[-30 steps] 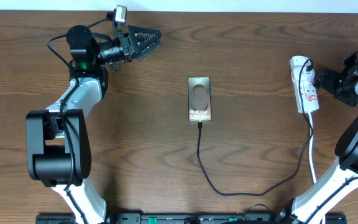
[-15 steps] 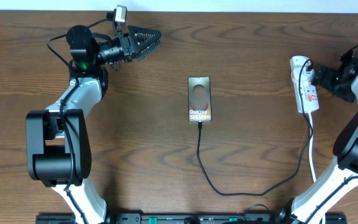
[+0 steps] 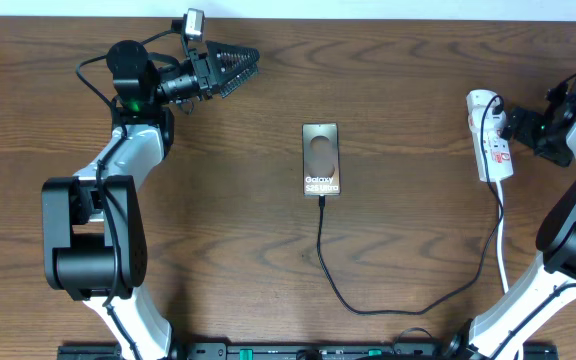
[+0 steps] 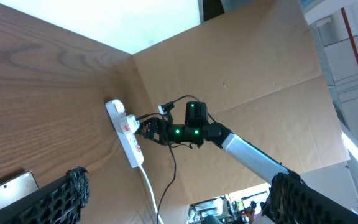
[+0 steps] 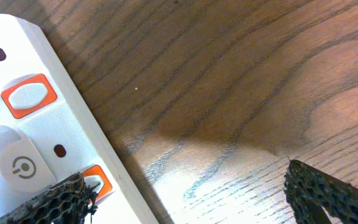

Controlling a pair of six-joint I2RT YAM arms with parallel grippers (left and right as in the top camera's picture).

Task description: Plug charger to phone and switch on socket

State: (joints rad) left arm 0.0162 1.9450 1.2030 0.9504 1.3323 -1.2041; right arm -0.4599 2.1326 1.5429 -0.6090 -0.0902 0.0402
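Note:
The phone lies face up at the table's middle. The thin black charger cable runs from the phone's near edge, loops right and rises to a white plug in the white socket strip. My right gripper is open beside the strip's right side. In the right wrist view its left finger lies over an orange switch on the strip. My left gripper is open and empty at the far left, off the table; it also shows in the left wrist view.
The strip's white cord runs toward the near edge. A second orange switch sits further along the strip. The left wrist view shows the strip, the right arm and a cardboard wall.
My right gripper has moved slightly left, closer to the socket strip, then stopped. The left arm, phone and cable have not moved.

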